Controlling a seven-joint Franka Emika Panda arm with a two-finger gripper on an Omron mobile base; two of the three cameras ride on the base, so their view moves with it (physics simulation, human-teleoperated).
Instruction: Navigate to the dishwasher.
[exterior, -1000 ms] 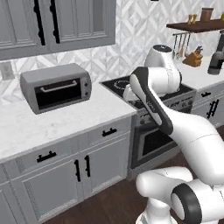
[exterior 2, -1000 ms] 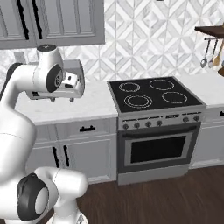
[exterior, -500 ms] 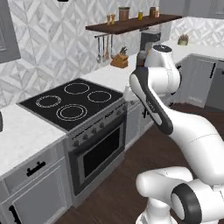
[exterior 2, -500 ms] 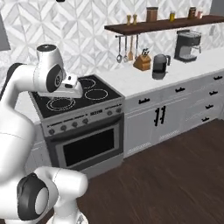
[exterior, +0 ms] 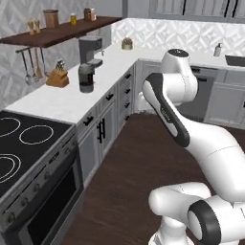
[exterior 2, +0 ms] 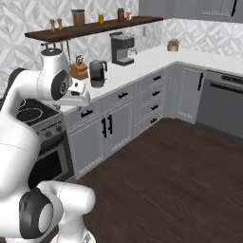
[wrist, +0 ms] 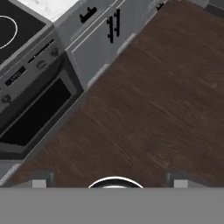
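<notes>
Open wood floor (exterior 2: pixel 166 166) ahead, dishwasher (exterior 2: pixel 222 109) front unobstructed, cabinets (exterior 2: pixel 114 128) lining left

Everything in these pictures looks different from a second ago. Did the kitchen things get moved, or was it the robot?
The robot's base turned, so the cameras swung rightward along the counter: the toaster oven slid out of sight, the stove went to the left edge, and the coffee machine and the dishwasher came into view. Nothing was picked up or put down. The arm kept its folded pose, and the kitchen things themselves stayed where they were.

no readable text, labels or numbers
</notes>
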